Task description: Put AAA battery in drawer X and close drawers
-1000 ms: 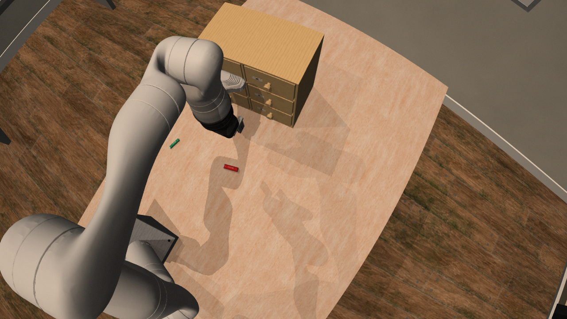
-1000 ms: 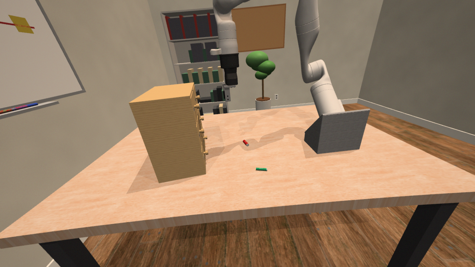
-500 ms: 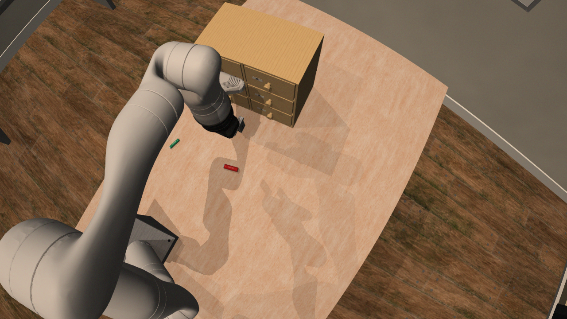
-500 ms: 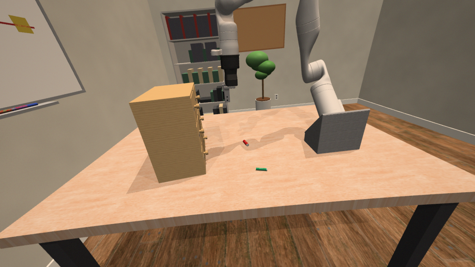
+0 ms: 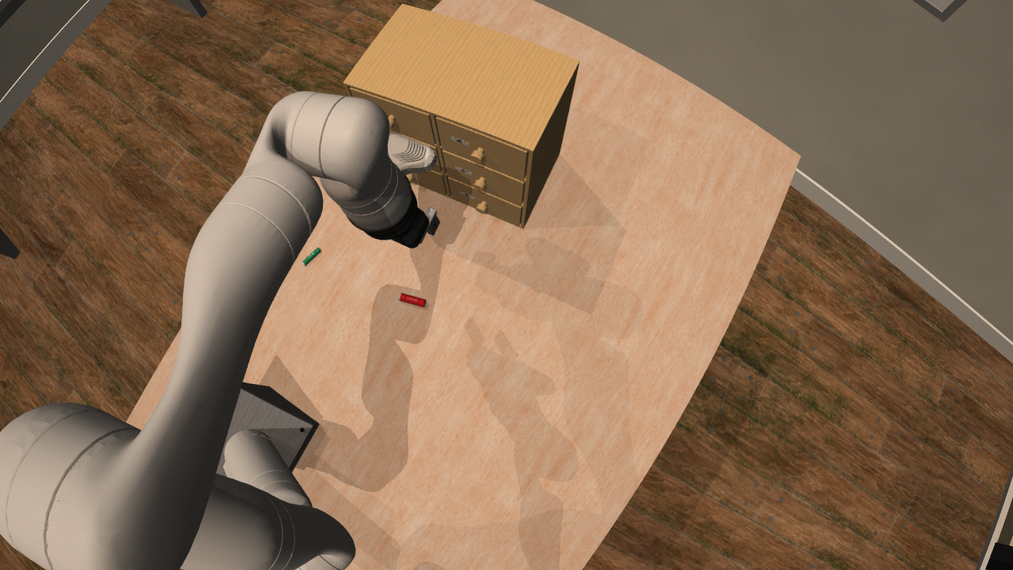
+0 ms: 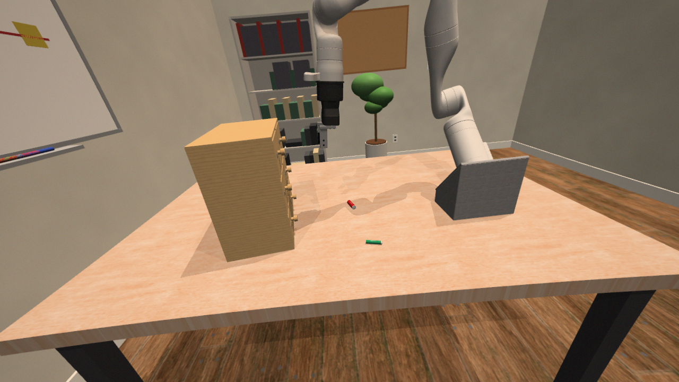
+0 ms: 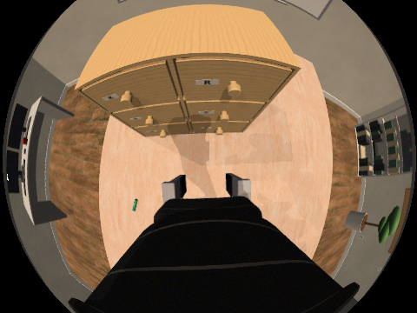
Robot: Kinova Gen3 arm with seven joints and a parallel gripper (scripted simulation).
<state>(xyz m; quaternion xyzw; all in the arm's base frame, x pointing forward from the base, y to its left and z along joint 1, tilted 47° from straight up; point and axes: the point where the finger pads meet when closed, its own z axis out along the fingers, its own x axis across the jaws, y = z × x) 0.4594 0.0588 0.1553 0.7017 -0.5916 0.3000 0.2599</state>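
Two batteries lie on the table [image 5: 680,298] [image 6: 417,266] [image 7: 304,143]: a thick red battery [image 5: 412,300] [image 6: 351,204] and the thinner green battery [image 5: 311,256] [image 6: 373,242] [image 7: 135,204], apparently the AAA. The gripper [image 5: 432,222] [image 6: 323,137] [image 7: 206,182] hovers before the chest [image 5: 460,77] [image 6: 251,199] [image 7: 191,35], fingers spread, nothing between them; the green one lies below, off to its left in the wrist view.

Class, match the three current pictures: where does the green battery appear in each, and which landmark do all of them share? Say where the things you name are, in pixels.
Top: left of centre, close beside the arm [image 5: 311,256].
Exterior: right of centre, below the middle, in front of the red battery [image 6: 373,242].
Wrist: lower left, left of the open gripper [image 7: 135,204].
Shared landmark: the wooden chest [image 5: 467,77] [image 6: 246,194] [image 7: 195,35].
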